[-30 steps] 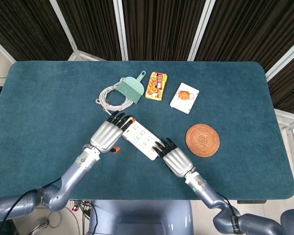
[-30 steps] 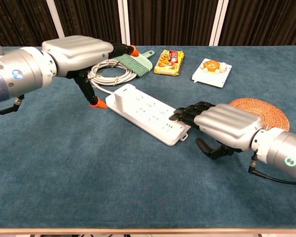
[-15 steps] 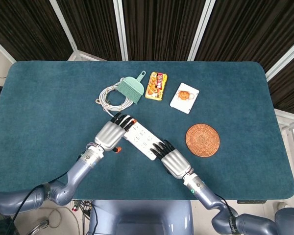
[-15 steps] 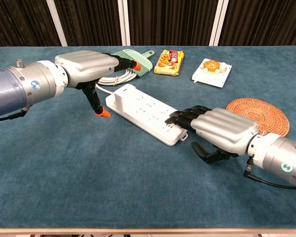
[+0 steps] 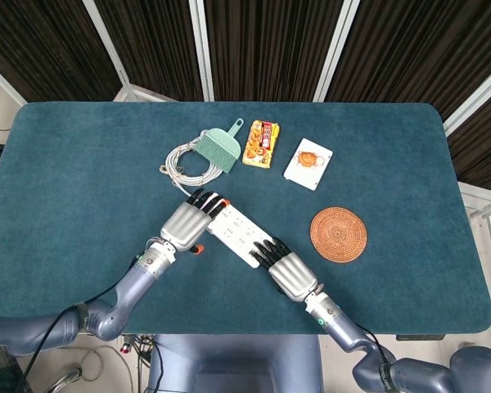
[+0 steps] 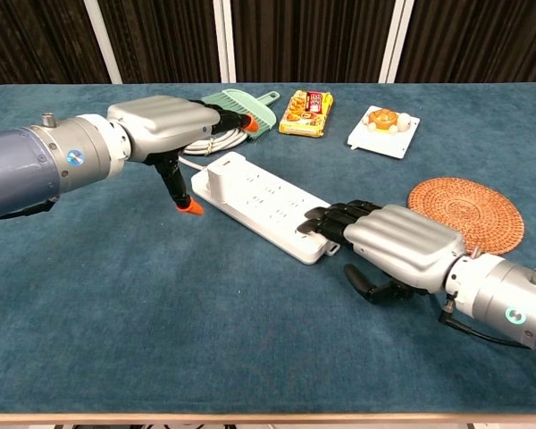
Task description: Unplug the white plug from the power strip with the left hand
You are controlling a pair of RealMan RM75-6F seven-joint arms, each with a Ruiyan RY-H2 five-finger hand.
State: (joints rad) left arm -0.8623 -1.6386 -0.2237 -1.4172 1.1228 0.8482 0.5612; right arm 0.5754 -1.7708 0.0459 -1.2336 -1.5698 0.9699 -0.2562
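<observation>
The white power strip [image 6: 270,207] lies slantwise on the blue table [image 5: 82,172]. The white plug [image 6: 221,177] stands in the strip's far-left end. My left hand [image 6: 159,126] hovers just above and left of the plug, fingers stretched out past it. Its thumb hangs down beside the strip, and it holds nothing. In the head view my left hand [image 5: 185,223] covers that end of the strip [image 5: 244,236]. My right hand [image 6: 400,246] lies flat, its fingertips [image 6: 320,217] pressing on the strip's near-right end.
The strip's grey cable [image 5: 182,161] lies coiled behind the left hand. Beside it are a green dustpan brush [image 5: 221,147], a yellow snack packet [image 5: 261,144] and a white card [image 5: 308,164]. A woven coaster [image 5: 338,234] sits to the right of the right hand.
My left hand has sunk lower and come nearer to the plug. My right hand has slid a little toward the near edge, with its fingertips still on the strip's end.
</observation>
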